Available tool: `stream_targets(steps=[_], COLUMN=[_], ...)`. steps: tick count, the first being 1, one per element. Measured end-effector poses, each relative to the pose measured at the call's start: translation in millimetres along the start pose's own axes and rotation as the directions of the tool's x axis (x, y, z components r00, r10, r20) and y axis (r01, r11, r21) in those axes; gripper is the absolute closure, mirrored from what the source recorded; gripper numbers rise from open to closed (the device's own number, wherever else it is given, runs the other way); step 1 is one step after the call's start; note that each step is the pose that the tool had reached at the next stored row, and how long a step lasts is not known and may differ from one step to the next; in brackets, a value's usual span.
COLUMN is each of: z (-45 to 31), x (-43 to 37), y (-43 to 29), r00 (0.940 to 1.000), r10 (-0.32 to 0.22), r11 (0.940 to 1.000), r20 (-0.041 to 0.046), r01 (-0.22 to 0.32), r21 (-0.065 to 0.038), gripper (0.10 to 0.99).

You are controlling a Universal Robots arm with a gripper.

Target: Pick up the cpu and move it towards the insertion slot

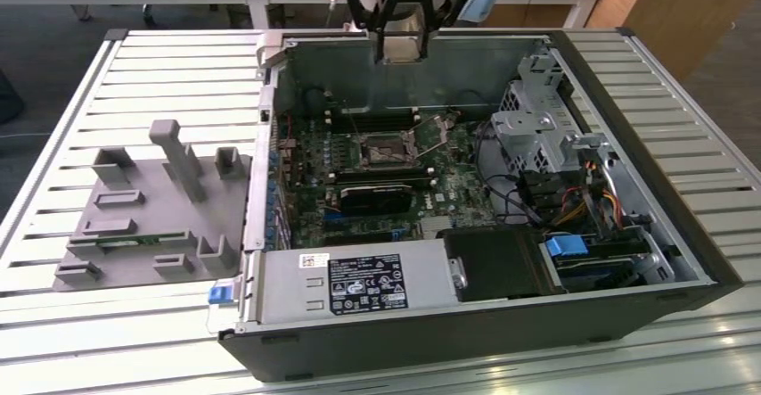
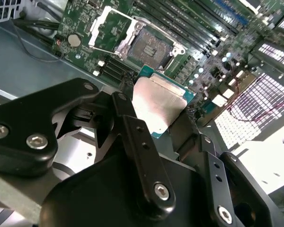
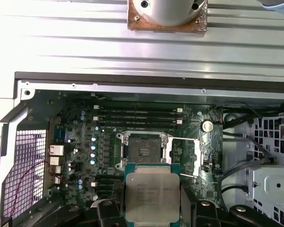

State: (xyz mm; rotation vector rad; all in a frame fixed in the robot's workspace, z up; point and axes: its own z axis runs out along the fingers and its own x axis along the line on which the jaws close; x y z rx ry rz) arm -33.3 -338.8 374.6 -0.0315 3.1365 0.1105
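The cpu sits pinched btwn the jaws of the gripper, silvery top showing in both wrist views, held above the motherboard just short of the insertion slot, whose frame stands open inside the computer case on the slatted table.

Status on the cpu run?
Claw shut on cpu, above the open case. Insertion slot open, frame lid flipped up, not yet reached. Nothing between them.
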Motion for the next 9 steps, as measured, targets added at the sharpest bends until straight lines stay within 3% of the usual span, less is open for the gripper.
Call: stream_targets(steps=[9], z=[2.0], x=[-0.2], y=[2.5], r00=[1.0], r10=[0.0], r11=[1.0], r20=[-0.0001], r01=[0.0], r21=[0.0], gripper=[0.545])
